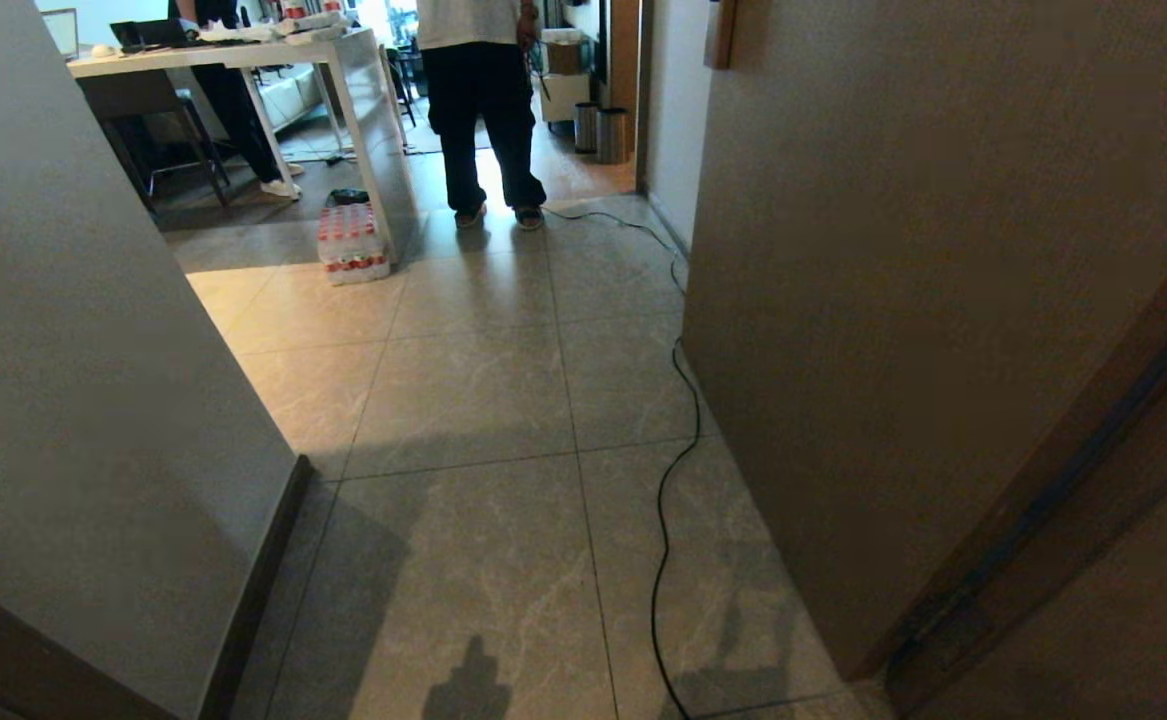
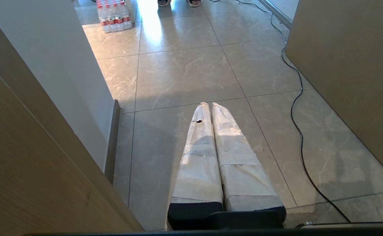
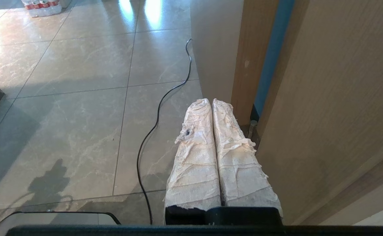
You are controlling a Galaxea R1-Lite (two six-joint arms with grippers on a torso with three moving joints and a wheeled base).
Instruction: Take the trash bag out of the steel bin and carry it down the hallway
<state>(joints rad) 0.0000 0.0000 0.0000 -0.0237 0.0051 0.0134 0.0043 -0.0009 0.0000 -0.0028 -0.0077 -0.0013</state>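
Both empty, left end effector (image 2: 210,104) pressed together, right end effector (image 3: 211,100) likewise, above hallway tiles (image 1: 463,400).

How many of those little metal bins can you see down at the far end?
2. Both steel bins stand side by side on the floor by the far doorway, right of the standing person: one, the other. More may be hidden.
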